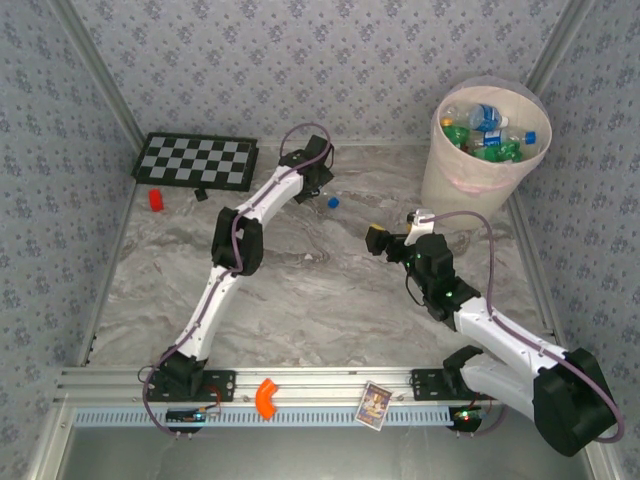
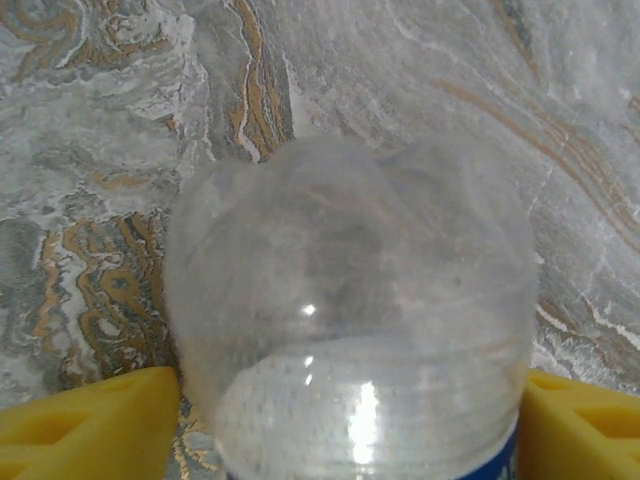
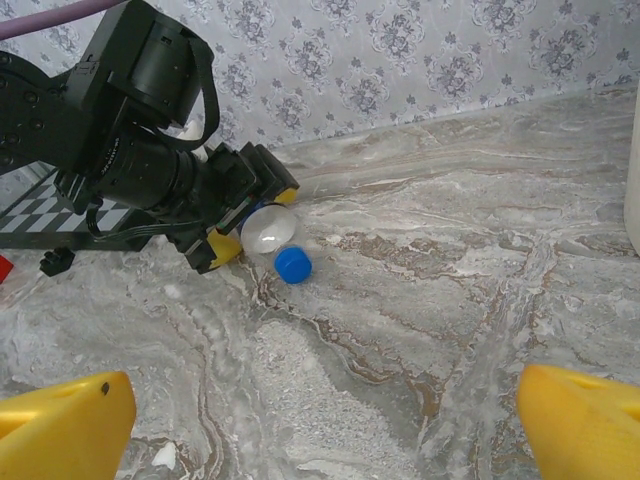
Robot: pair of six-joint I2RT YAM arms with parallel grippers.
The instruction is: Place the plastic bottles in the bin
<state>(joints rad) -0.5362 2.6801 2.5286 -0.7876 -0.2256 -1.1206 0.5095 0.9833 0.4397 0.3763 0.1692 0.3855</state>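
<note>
Fingers of the left gripper flank the clear bottle lying on the marble table; squeezing or not, I cannot tell. I'd close gently, lest it squirt out, then lift well clear towards the bin.

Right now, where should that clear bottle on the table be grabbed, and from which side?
Across its round body near the blue label, not the lumpy base. The clear bottle seems to lie with that base pointing away from the left gripper, so come along its length, with yellow fingers on either side.
</note>
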